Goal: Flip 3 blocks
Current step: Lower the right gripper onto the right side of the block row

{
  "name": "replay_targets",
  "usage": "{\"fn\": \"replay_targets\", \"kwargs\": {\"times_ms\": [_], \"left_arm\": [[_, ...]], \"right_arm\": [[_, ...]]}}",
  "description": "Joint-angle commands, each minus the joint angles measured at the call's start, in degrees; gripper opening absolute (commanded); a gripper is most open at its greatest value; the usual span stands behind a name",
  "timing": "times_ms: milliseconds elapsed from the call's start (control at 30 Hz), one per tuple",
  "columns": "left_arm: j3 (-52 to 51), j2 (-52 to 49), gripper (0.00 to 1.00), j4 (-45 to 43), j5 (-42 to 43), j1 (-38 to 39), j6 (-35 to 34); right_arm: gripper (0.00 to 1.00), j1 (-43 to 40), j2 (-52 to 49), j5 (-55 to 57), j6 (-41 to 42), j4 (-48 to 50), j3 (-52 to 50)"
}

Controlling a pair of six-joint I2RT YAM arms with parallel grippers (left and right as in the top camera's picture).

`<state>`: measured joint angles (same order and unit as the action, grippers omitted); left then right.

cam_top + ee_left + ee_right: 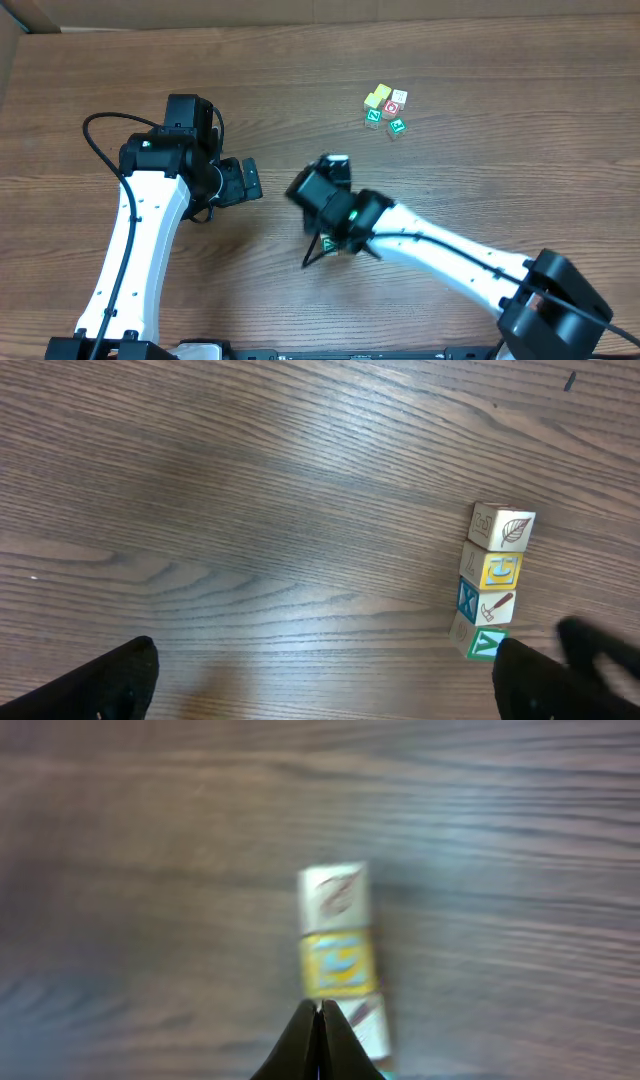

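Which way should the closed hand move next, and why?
Probably ease the right hand down toward the blocks. It is shut, its tips point at the row, and in the overhead view it sits right over them.

Heads up, your right wrist view is all smeared: you can't read the blocks (338,945), and the right gripper (320,1030) covers part of the lowest ones. From overhead their marks are too tiny. The left gripper (325,695) gets cropped at the bottom edge.
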<state>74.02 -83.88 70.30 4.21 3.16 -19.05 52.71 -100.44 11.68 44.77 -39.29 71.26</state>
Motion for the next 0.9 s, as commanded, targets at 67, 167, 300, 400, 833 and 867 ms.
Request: {"fn": "replay_targets", "kwargs": {"times_ms": [67, 167, 300, 400, 833, 867], "left_arm": [[0.0, -0.1, 1.0, -0.1, -0.6, 0.0, 0.7], [0.0, -0.1, 1.0, -0.1, -0.6, 0.0, 0.7], [0.0, -0.1, 1.0, -0.1, -0.6, 0.0, 0.6], [0.0, -0.1, 1.0, -0.1, -0.6, 0.0, 0.7], [0.0, -0.1, 0.99, -0.1, -0.6, 0.0, 0.6], [0.0, -0.1, 1.0, -0.1, -0.6, 0.0, 0.7]], "right_arm": [[0.04, -6.7, -0.9, -5.2, 0.5, -0.7, -0.6], [0.04, -10.3, -2.1, -11.6, 0.5, -0.5, -2.3], [0.04, -12.1, -2.6, -17.2, 0.0, 1.4, -5.6], [0.04, -11.8, -2.6, -17.9, 0.1, 2.3, -7.7], [0.04, -9.3, -2.6, -20.1, -1.4, 9.7, -12.1], [0.04, -9.2, -2.6, -21.0, -1.7, 10.2, -12.1]]}}
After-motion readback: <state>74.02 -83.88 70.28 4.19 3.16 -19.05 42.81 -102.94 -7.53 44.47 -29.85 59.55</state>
